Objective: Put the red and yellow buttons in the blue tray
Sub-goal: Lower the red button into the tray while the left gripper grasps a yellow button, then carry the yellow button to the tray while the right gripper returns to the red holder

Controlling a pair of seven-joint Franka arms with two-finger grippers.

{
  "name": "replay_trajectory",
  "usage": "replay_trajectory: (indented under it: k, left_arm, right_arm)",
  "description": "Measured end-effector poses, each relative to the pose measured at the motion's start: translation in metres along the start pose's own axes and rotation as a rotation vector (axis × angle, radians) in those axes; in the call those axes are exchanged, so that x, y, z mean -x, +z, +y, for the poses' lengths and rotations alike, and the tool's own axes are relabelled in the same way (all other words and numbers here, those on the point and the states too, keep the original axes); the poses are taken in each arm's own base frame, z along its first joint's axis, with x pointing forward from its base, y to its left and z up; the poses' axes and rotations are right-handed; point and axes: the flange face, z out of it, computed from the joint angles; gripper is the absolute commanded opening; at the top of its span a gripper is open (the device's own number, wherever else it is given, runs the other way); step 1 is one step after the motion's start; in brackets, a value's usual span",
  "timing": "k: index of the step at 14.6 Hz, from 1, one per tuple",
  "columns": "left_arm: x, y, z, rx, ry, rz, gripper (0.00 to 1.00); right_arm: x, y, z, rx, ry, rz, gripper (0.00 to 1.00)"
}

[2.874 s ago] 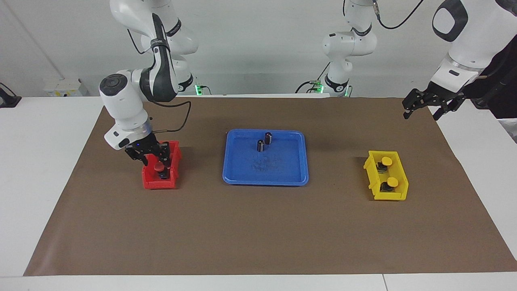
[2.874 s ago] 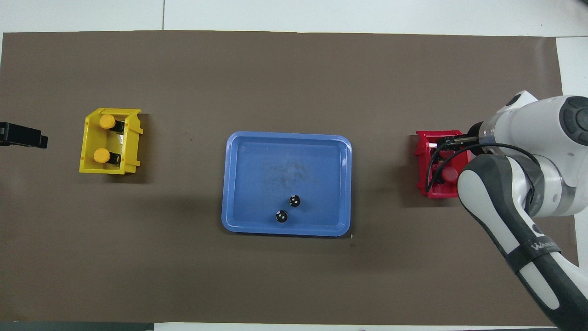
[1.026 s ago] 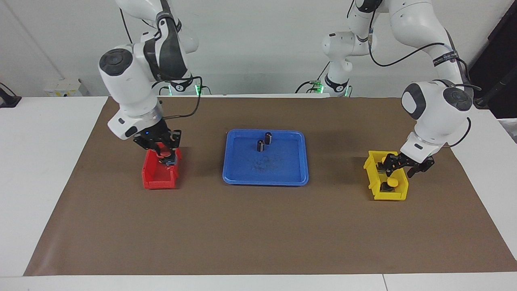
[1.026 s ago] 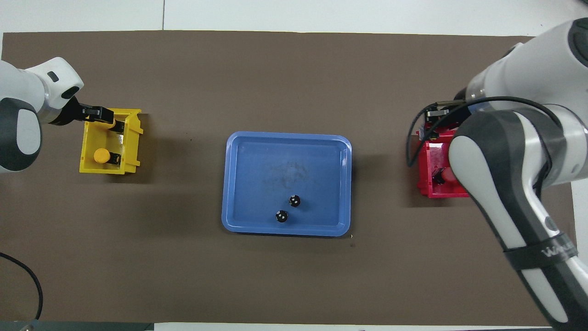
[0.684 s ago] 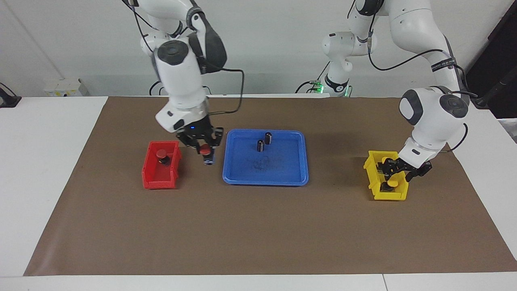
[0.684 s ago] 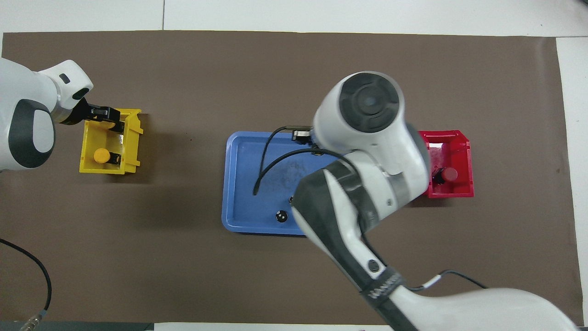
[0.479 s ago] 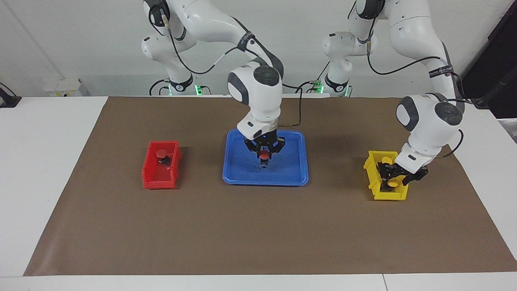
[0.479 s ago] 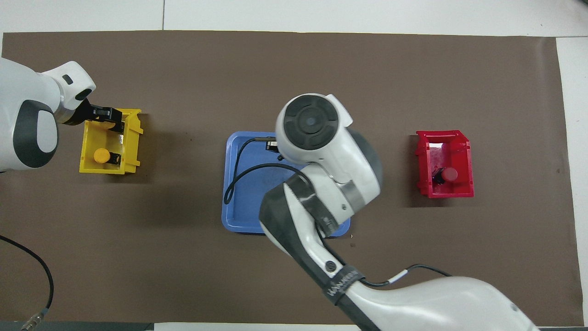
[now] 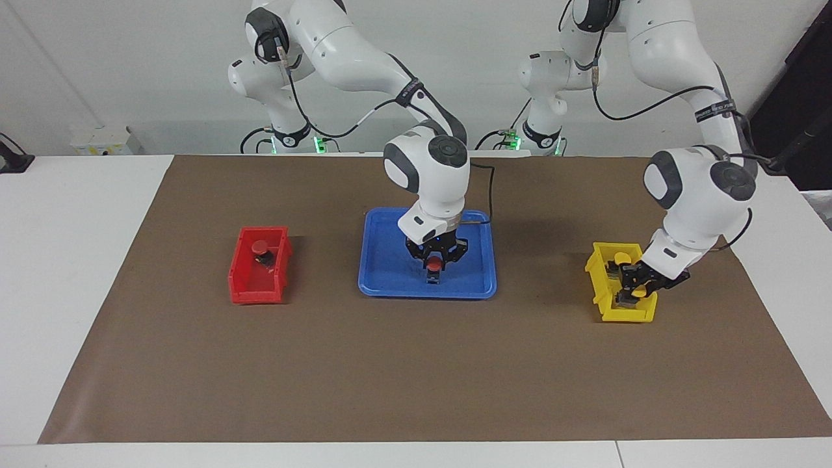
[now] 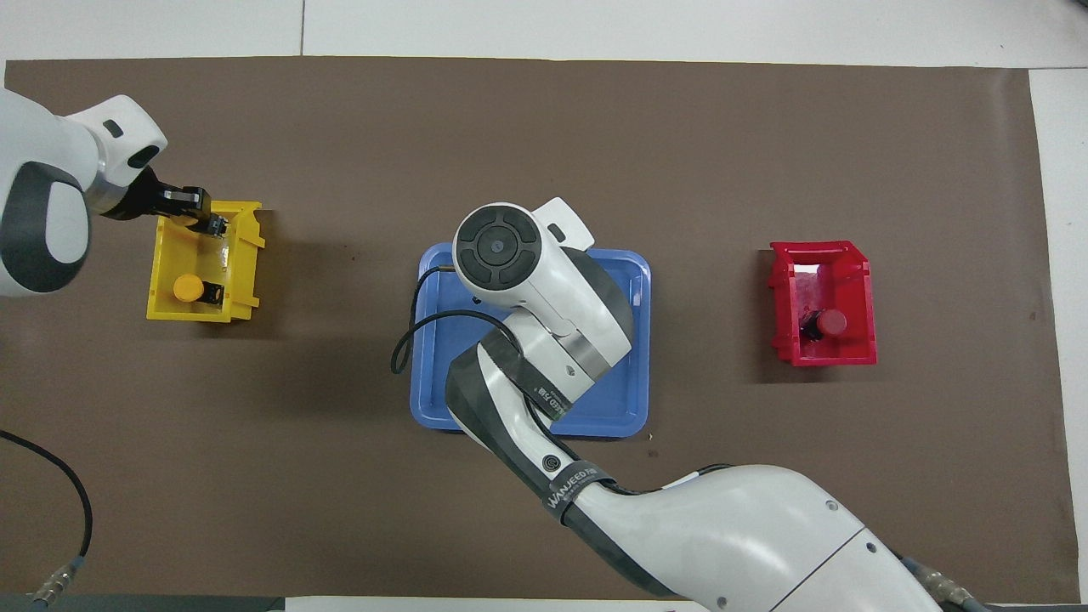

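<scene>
Facing view: the blue tray (image 9: 390,273) sits mid-table on the brown mat (image 9: 416,370) and serves as the reference here. The right gripper (image 9: 434,259) is low over the tray's part farther from the robots, its fingers clamped on a red button (image 9: 433,265) whose black base hangs just above or on the tray floor; which one cannot be told. The arm's wrist hides the tray's part nearer the robots. Toward the right arm's end of the table from the tray, well apart, stands the red bin (image 9: 258,279) with a second red button (image 9: 260,249) inside. Toward the left arm's end, equally apart, stands the yellow bin (image 9: 608,309); the left gripper (image 9: 634,286) reaches down into it at a yellow button (image 9: 638,290), though whether its fingers grip it cannot be told. Another yellow cap (image 9: 621,259) shows in the bin's part nearer the robots.

Overhead view: the right arm's wrist and forearm cover most of the tray (image 10: 442,399), hiding the gripper and anything lying in it. The red bin (image 10: 858,353) holds its button (image 10: 831,321). The left gripper (image 10: 204,223) is over the yellow bin's (image 10: 242,280) part farther from the robots; one yellow button (image 10: 188,289) lies uncovered.
</scene>
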Motion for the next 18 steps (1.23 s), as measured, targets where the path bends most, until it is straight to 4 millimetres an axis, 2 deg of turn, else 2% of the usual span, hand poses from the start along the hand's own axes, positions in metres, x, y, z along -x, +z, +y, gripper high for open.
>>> replay_trajectory:
  k: [2, 3, 4, 5, 7, 8, 9, 11, 12, 13, 15, 16, 18]
  left_arm:
    - [-0.003, -0.064, 0.015, 0.006, -0.049, 0.002, 0.01]
    - [-0.003, -0.08, 0.039, 0.01, -0.091, 0.004, 0.01]
    - [-0.003, -0.085, 0.079, 0.015, -0.139, 0.006, 0.01]
    - [0.0, -0.08, 0.126, 0.019, -0.174, -0.001, 0.01]
    - [0.013, -0.062, 0.212, 0.026, -0.207, -0.007, 0.02]
    - [0.022, -0.05, 0.243, 0.03, -0.215, -0.006, 0.01]
    - [0.03, -0.038, 0.268, 0.033, -0.221, -0.005, 0.02]
    - [0.045, -0.016, 0.3, 0.038, -0.227, -0.003, 0.01]
    - [0.053, -0.004, 0.313, 0.04, -0.229, -0.001, 0.01]
    - [0.061, 0.009, 0.326, 0.044, -0.231, 0.003, 0.02]
    - [0.082, 0.034, 0.356, 0.06, -0.23, 0.021, 0.02]
    - [0.091, 0.045, 0.367, 0.065, -0.226, 0.025, 0.02]
    - [0.101, 0.061, 0.373, 0.059, -0.221, 0.015, 0.02]
  right_arm:
    - [0.0, -0.001, 0.0, -0.001, 0.0, 0.001, 1.0]
    - [0.0, -0.002, -0.001, -0.002, 0.0, 0.002, 1.0]
    - [-0.002, -0.005, -0.001, -0.007, 0.001, 0.008, 1.0]
    - [-0.004, -0.013, -0.001, -0.015, 0.004, 0.017, 1.0]
    - [-0.018, -0.041, 0.012, -0.034, 0.031, 0.047, 1.0]
    - [-0.031, -0.062, 0.031, -0.034, 0.051, 0.057, 1.0]
    - [-0.049, -0.086, 0.062, -0.028, 0.058, 0.063, 1.0]
    - [-0.083, -0.127, 0.144, -0.011, 0.035, 0.057, 1.0]
    - [-0.093, -0.138, 0.187, -0.018, 0.023, 0.037, 1.0]
    - [-0.096, -0.141, 0.225, -0.029, 0.006, 0.011, 1.0]
    - [-0.089, -0.122, 0.281, -0.032, -0.036, -0.04, 0.98]
    - [-0.083, -0.106, 0.3, -0.028, -0.052, -0.051, 0.95]
    - [-0.072, -0.075, 0.333, -0.021, -0.091, -0.076, 0.88]
